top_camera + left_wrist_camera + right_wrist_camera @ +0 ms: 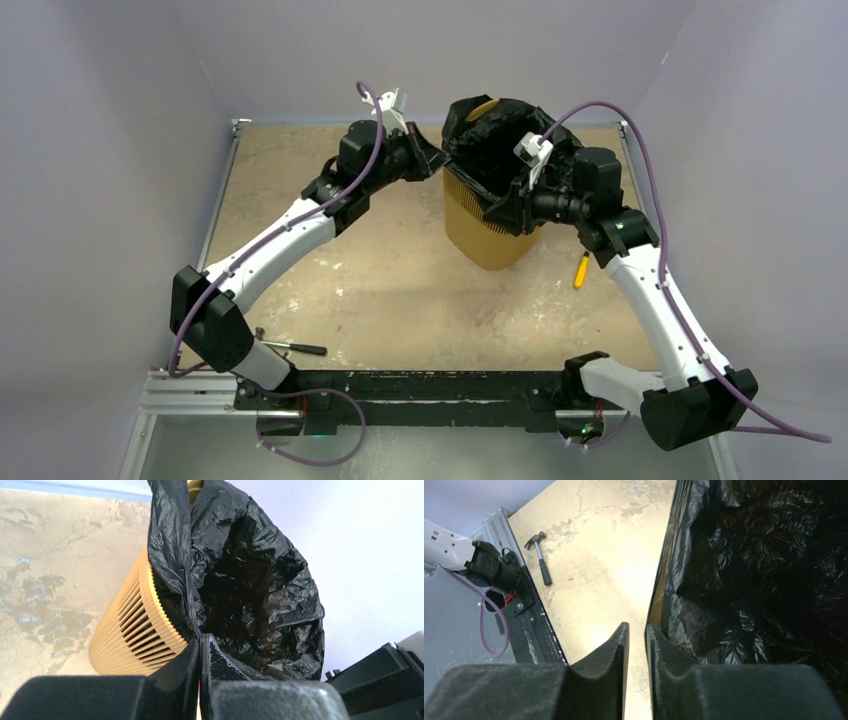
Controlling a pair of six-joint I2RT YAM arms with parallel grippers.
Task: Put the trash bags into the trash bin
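Left pincer (200,644) is clamped on bag (250,580) film, pulling the mouth open over the bin (125,630) rim just ahead of it. Right pincer (637,628) is slightly apart and holds nothing, with the bag edge just beside its right finger. Bag sits mostly inside the bin. Next, probably seat the rim.

Trash bag (497,150) sits inside trash bin (488,237), hammer (296,347) front-left.
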